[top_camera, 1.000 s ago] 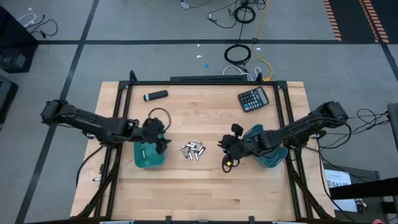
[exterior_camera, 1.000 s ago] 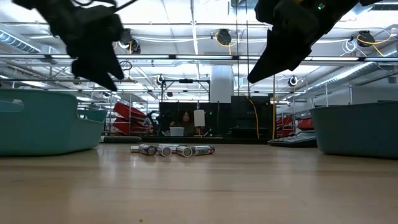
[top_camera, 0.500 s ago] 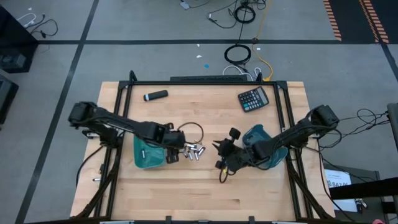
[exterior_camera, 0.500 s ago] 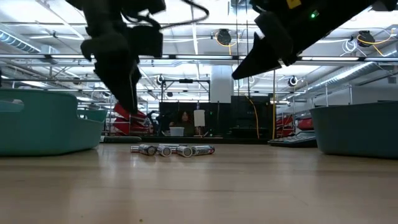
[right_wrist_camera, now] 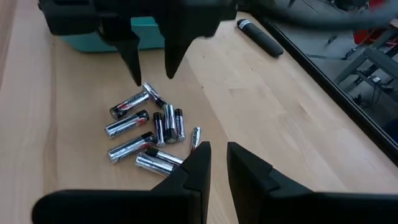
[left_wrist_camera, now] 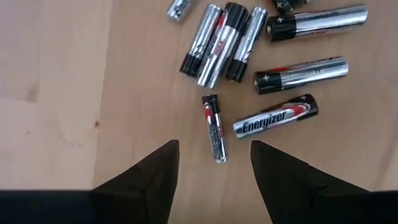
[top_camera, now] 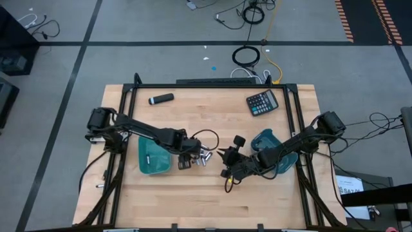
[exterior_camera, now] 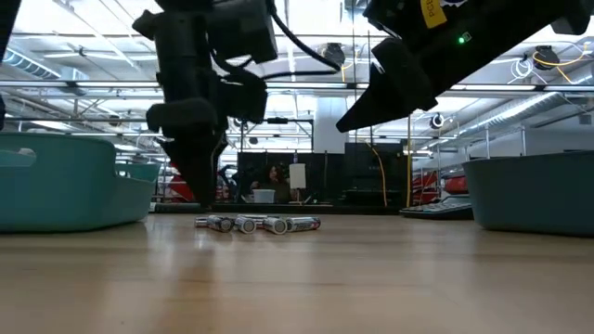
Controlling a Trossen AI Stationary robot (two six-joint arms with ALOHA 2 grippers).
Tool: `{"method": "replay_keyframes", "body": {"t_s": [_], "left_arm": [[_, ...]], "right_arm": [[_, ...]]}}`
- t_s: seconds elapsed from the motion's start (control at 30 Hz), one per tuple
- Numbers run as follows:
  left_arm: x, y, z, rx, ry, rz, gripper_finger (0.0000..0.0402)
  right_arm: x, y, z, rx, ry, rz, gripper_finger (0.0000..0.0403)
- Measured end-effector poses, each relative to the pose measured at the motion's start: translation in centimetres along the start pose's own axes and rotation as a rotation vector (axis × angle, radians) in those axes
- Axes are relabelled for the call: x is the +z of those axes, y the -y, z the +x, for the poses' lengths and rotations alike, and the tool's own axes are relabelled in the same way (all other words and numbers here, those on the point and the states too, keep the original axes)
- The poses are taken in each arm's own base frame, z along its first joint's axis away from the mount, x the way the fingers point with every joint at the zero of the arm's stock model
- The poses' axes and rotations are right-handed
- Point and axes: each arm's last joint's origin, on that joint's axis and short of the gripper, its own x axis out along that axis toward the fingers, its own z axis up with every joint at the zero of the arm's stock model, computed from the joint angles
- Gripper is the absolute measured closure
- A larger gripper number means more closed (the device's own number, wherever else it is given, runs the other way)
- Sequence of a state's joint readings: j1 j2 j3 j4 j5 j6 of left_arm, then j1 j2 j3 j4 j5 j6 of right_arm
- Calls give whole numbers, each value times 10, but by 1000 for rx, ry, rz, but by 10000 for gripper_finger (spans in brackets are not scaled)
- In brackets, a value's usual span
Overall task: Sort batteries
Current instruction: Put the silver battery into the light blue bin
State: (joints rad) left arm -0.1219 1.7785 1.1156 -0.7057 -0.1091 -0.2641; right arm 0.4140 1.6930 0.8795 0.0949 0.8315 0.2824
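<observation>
Several silvery batteries (top_camera: pixel 203 156) with dark ends lie in a loose pile on the wooden table, between two teal bins. My left gripper (left_wrist_camera: pixel 214 149) points down, open, just above the pile's near-left edge. A thin battery (left_wrist_camera: pixel 213 127) lies right in front of the gap between its fingers, and I cannot see the fingers touching it. In the right wrist view the left gripper (right_wrist_camera: pixel 151 71) hangs over the pile (right_wrist_camera: pixel 146 127). My right gripper (right_wrist_camera: pixel 216 152) hovers to the right of the pile, slanting down toward it. It holds nothing, and only a narrow gap separates its fingers.
The left teal bin (top_camera: pixel 153 160) stands just to the left of my left gripper, and the right teal bin (top_camera: pixel 269 149) lies under my right arm. A black marker-like cylinder (top_camera: pixel 161 98) and a black calculator (top_camera: pixel 262 102) lie near the far edge. Bare wood stretches along the near edge.
My left gripper has swung from above the left bin toward the table's right, sunk and tipped until it points down at the pile's edge. My right gripper has come down a little and drifted toward the pile. The batteries have not moved.
</observation>
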Motion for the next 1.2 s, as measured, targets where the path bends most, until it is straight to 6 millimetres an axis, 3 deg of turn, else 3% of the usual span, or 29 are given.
{"method": "replay_keyframes", "body": {"t_s": [0.27,0.53,0.67,0.87,1.03,1.2], "left_arm": [[2,-2,21,28,-103,37,192],[5,-4,25,22,-87,78,200],[7,-3,26,15,-67,109,246],[13,-2,27,10,1,97,376],[14,-3,26,21,4,62,384],[11,-6,4,123,-102,39,384]], "right_arm": [[0,0,0,0,-1,-12,360],[-1,-1,0,21,-11,-23,360],[-1,-1,0,22,-12,-23,360],[-1,-1,0,24,-13,-23,360],[-1,-1,0,23,-14,-17,360],[-3,-2,-2,26,-24,-18,360]]}}
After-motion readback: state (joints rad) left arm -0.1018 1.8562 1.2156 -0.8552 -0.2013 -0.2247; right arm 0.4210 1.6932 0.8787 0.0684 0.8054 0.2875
